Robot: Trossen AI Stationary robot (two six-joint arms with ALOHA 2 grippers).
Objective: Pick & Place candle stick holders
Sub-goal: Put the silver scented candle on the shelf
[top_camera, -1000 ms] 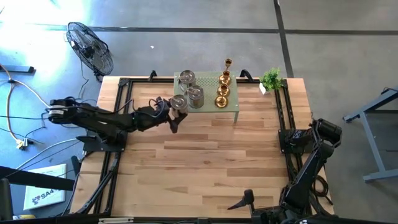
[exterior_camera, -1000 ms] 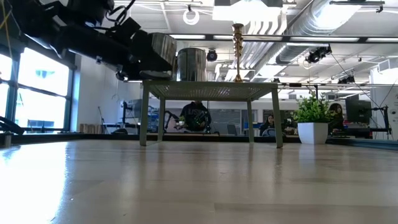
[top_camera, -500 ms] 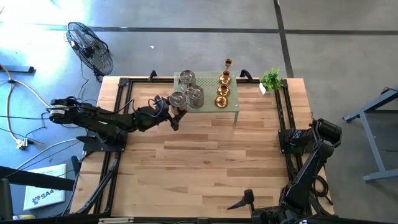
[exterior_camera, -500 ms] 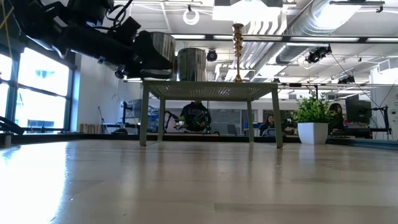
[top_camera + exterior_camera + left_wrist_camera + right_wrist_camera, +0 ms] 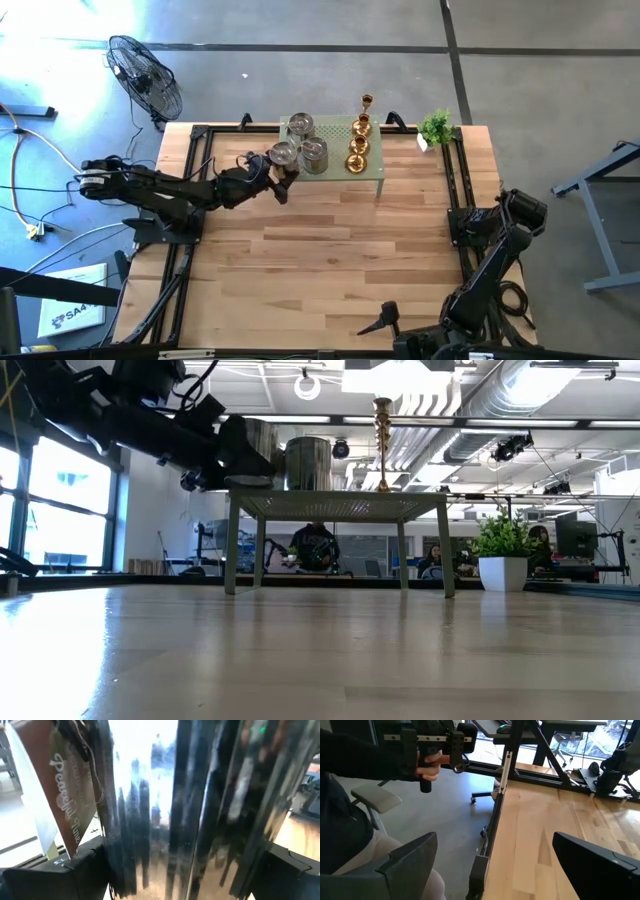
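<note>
I see the left end effector (image 5: pixel 279 163) clamped around a silver holder (image 5: pixel 282 153) at the left edge of the green stand (image 5: pixel 368 170), beside two other silver holders (image 5: pixel 313 152) and the gold holders (image 5: pixel 357 145). The right end effector (image 5: pixel 385 322) idles open well above the counter (image 5: pixel 330 250).

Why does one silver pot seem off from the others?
One squat silver-grey metal candle holder is held in the left gripper at the left edge of the green perforated metal stand, not standing free like the others. Nothing looks spilled or damaged.
</note>
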